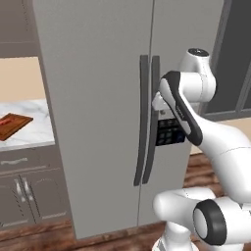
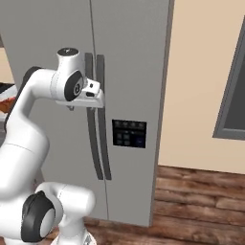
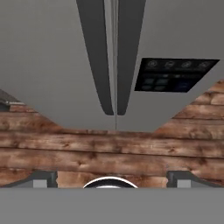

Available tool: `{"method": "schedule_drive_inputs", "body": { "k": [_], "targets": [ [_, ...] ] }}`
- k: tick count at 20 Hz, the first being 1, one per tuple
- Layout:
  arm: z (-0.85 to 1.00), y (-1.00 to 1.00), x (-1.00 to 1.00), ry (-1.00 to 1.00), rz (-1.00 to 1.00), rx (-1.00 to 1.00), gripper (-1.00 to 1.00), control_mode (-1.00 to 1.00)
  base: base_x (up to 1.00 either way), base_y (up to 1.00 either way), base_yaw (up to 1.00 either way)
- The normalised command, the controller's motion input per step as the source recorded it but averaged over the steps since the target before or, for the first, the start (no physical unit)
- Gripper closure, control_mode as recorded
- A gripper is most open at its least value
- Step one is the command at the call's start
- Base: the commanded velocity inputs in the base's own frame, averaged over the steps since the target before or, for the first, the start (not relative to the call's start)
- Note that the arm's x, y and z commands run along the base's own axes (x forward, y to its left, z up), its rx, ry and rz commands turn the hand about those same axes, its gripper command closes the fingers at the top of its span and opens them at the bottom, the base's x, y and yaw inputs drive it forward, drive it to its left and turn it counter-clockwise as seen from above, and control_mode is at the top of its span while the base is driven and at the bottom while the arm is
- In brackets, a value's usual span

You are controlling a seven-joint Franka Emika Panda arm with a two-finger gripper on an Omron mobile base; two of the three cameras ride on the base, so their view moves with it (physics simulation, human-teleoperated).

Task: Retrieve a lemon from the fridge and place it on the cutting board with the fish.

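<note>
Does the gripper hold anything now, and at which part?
Nothing is held. The gripper is open, with bare floor between its fingertips, and it faces the closed fridge near the handles.

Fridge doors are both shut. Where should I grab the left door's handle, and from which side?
Take the left door's handle on its straight upper-middle stretch, coming head-on from the front. It is a long, slim vertical bar beside the door seam, so the open gripper should probably straddle it sideways. The right door's handle sits very close, leaving little finger room between them on the fridge.

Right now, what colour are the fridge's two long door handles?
Dark grey, nearly black, against the lighter grey fridge doors; the handles show best in the hand view.
</note>
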Motion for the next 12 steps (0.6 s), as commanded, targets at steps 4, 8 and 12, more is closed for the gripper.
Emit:
{"method": "schedule_drive_inputs", "body": {
  "k": [4, 8, 12],
  "targets": [
    [0.00, 0.00, 0.00, 0.00, 0.00, 0.00, -1.00, 1.00, -0.51, 0.00, 0.00],
    [0.00, 0.00, 0.00, 0.00, 0.00, 0.00, -1.00, 1.00, -0.17, 0.00, 0.00],
    [-0.01, -0.02, 0.00, 0.00, 0.00, 0.00, -1.00, -1.00, 0.00, 0.00, 0.00]
  ]
}}
